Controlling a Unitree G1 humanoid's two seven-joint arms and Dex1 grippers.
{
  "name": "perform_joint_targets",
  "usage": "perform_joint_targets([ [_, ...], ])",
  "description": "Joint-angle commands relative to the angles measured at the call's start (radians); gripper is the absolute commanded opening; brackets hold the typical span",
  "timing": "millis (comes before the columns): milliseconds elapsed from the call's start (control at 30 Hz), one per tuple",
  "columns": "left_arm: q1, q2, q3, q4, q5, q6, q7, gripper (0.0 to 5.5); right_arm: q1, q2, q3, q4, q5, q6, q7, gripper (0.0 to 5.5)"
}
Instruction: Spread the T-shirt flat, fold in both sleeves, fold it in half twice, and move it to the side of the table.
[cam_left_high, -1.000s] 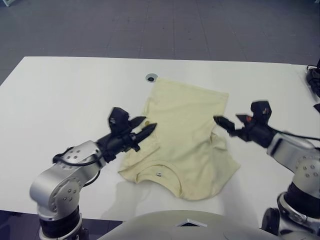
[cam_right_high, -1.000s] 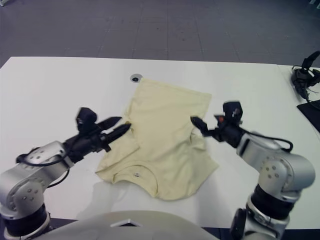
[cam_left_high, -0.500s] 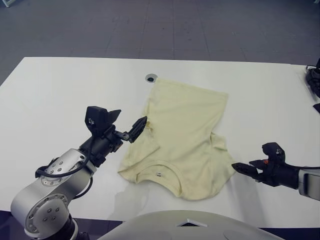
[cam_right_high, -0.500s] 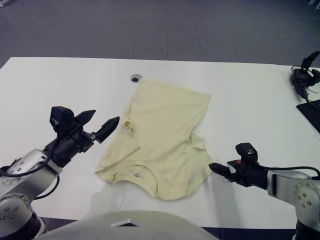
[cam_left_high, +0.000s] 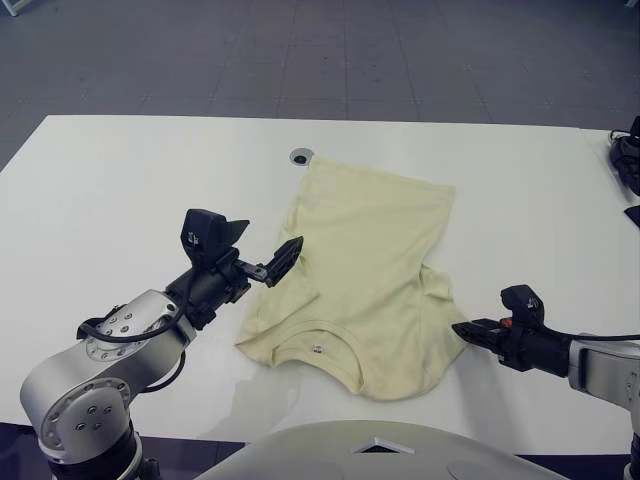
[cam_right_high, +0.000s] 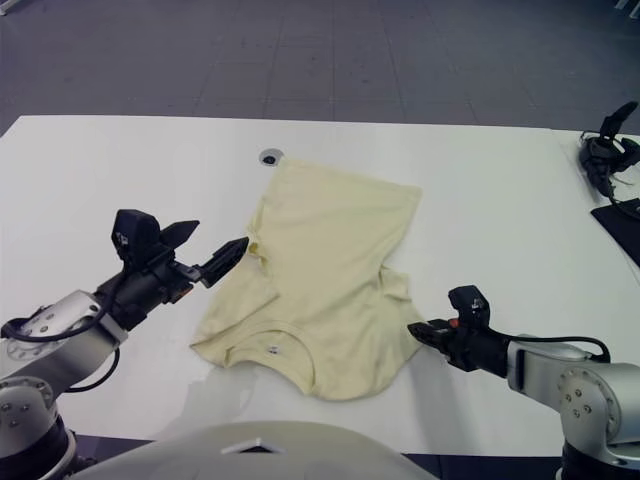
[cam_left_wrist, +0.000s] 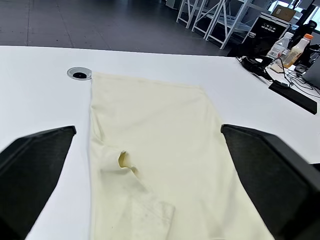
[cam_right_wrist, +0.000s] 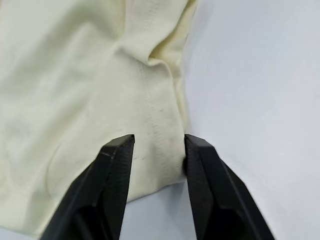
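Pale yellow T-shirt (cam_left_high: 375, 260) is laid rumpled on the middle of the white table (cam_left_high: 120, 170), collar nearest the robot. Left gripper (cam_left_high: 262, 244) is held just off the shirt's left edge, fingers spread wide, nothing gripped. Right gripper (cam_right_wrist: 159, 143) is set low at the shirt's near right corner, fingers narrowly parted with the cloth edge between them. Contact cannot be told.

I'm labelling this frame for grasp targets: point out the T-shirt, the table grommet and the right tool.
T-shirt (cam_left_high: 372, 262): left eye view, middle of the body fabric.
table grommet (cam_left_high: 302, 156): left eye view, its centre hole.
right tool (cam_right_wrist: 158, 142): right wrist view, midway between the fingertips.
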Motion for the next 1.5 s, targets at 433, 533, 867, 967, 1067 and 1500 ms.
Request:
perform_joint_targets([
  [433,0.031,0.075,-0.048,0.01,-0.056,-0.086,0.08,5.4,-0.024,-0.137,0.107,0.221,-0.152,-0.157,0.013,0.03],
  [533,0.044,0.084,-0.053,0.008,-0.062,-0.106,0.094,5.4,-0.037,-0.183,0.131,0.32,-0.221,-0.248,0.014,0.03],
  [867,0.111,0.091,-0.078,-0.026,-0.071,-0.174,0.164,5.4,-0.069,-0.254,0.135,0.267,-0.224,-0.222,0.056,0.03],
  [967,0.12,0.089,-0.096,-0.032,-0.065,-0.195,0.183,5.4,-0.165,-0.23,0.128,0.171,-0.165,-0.114,0.059,0.03],
  [1067,0.111,0.097,-0.116,-0.024,-0.064,-0.208,0.189,5.4,-0.297,-0.166,0.122,0.126,-0.117,0.014,0.047,0.03],
  [1500,0.052,0.172,-0.145,0.027,-0.102,-0.224,0.159,5.4,-0.35,-0.048,0.129,0.006,0.033,0.058,-0.085,0.03],
])
